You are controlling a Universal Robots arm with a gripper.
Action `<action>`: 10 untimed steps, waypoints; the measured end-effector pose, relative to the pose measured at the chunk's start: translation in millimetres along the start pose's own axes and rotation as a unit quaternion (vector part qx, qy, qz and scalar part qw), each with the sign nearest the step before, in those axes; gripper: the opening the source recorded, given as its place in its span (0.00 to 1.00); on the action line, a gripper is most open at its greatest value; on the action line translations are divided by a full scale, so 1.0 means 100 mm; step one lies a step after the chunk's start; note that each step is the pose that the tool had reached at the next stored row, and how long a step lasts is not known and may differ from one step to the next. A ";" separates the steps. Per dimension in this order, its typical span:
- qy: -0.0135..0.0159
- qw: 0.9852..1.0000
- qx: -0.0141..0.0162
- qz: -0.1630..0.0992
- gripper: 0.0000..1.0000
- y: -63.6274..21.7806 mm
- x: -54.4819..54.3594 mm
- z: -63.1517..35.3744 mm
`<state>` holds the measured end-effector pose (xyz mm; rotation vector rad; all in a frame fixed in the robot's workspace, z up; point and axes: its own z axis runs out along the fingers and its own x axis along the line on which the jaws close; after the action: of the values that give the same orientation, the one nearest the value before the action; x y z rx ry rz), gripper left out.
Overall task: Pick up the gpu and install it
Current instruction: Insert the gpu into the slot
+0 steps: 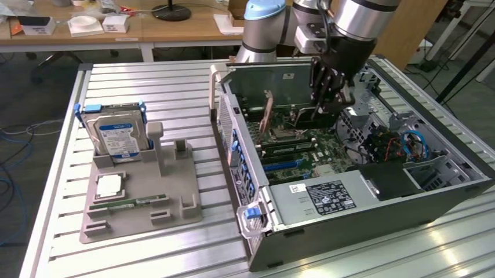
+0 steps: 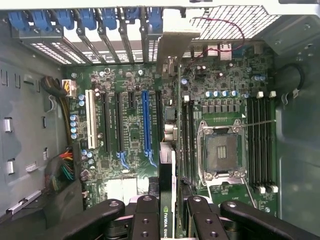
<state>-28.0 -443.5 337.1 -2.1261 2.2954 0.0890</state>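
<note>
**Fingers [image 2: 145, 217] clamped on gpu [image 2: 167, 190] inside case**

Partly closed, the black fingers grip the gpu edge-on between them. The card stands upright within the open computer case [image 1: 371, 229], over the motherboard [image 2: 130, 125], between the blue slot [image 2: 145, 120] and the empty CPU socket [image 2: 221, 150]. Whether it is seated cannot be told. The case lies on the slatted bench [image 1: 155, 81], beside a grey holder [image 1: 147, 197] carrying a hard drive [image 1: 116, 139].

— What can you read there?
— Only "NVIDIA" and then "QUA", in pale letters along the thin edge of the gpu [image 2: 167, 175], right inside my pincer [image 2: 171, 222]. Other labels I cannot read.
</note>
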 end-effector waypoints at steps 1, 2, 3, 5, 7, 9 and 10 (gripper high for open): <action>0.000 1.000 0.000 0.000 0.26 0.000 0.00 0.011; 0.000 1.000 0.000 0.000 0.26 -0.001 0.01 0.022; 0.000 1.000 0.000 0.000 0.26 -0.002 0.01 0.032; 0.000 1.000 0.000 0.000 0.26 -0.002 0.01 0.044; 0.000 1.000 0.000 0.000 0.26 -0.002 0.01 0.044; 0.000 1.000 0.000 0.000 0.26 -0.002 0.01 0.045; 0.000 1.000 0.000 0.000 0.26 -0.002 0.01 0.045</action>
<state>-28.0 -444.4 332.6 -2.1267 2.2950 0.0890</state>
